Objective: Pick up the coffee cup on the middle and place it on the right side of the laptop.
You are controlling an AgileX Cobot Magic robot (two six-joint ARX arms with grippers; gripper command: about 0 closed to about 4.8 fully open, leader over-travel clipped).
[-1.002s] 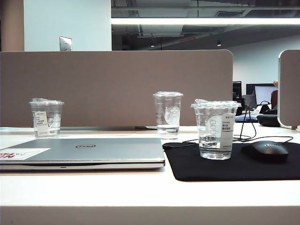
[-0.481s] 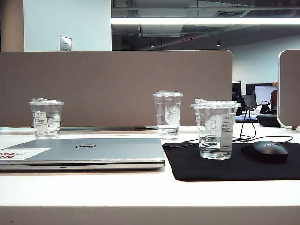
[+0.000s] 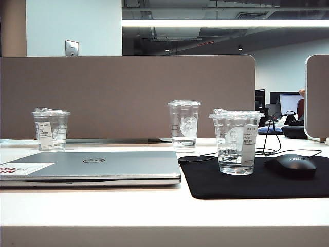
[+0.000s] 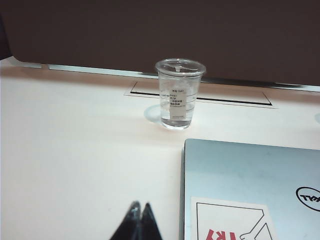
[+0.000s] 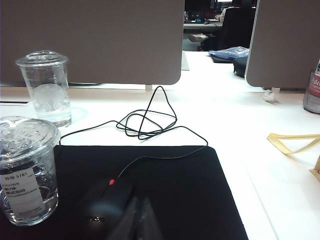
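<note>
With the cup [image 5: 27,170] set beside the laptop [image 4: 250,190], both the left end effector [image 4: 138,222] and the right end effector [image 5: 141,220] were clenched, empty, clear of it.

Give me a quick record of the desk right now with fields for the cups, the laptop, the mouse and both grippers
coffee cup: upright, lidded, on the black mouse pad, right of the laptop
laptop: closed, flat, left of the pad
tall cup: upright behind the pad, on the desk
narrow-label cup: upright beyond the laptop's far left corner
mouse: on the pad, right of the coffee cup, cable trailing back
left gripper: shut, empty, beside the laptop's left edge
right gripper: shut, empty, over the pad by the mouse
</note>
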